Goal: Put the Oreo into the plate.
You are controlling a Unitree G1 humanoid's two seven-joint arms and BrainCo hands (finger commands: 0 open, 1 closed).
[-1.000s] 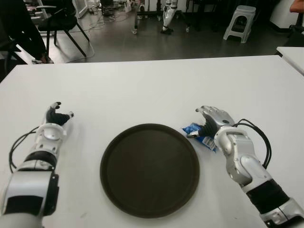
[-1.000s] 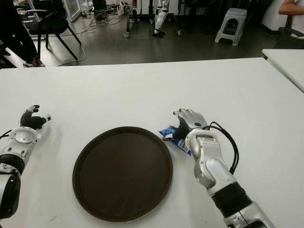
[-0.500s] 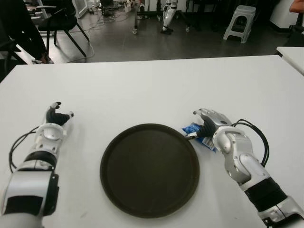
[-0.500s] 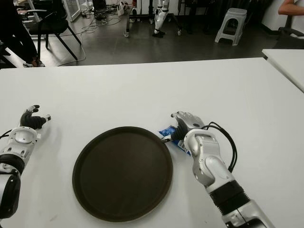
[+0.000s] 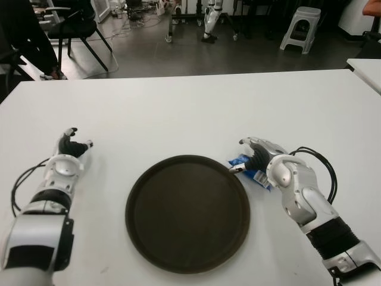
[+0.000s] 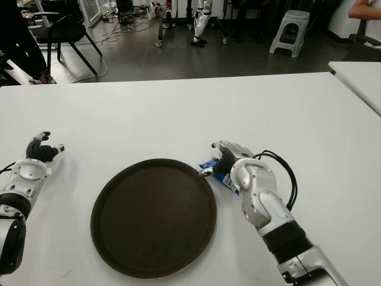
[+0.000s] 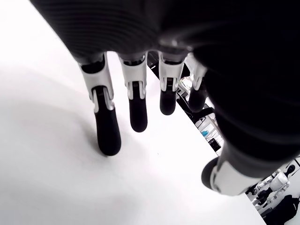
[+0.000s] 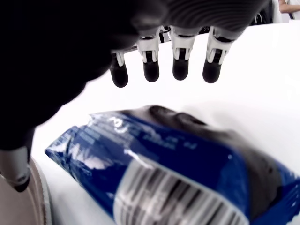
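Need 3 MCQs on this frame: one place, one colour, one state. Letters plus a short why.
1. Where is the Oreo pack?
A. on the plate
B. on the table at the plate's right rim
C. by the left hand

2. Plate colour?
A. white
B. dark brown
C. blue

3. Right hand state?
A. fingers open above the pack
B. pack lifted
C. fist, far away

Answers: 1 B, the pack lies on the table, off the plate. 2 B, dark round tray. 3 A, right wrist view shows fingers spread over the pack.

Only the plate's low rim (image 5: 237,179) stands between Oreo pack (image 5: 240,161) and bare plate floor.
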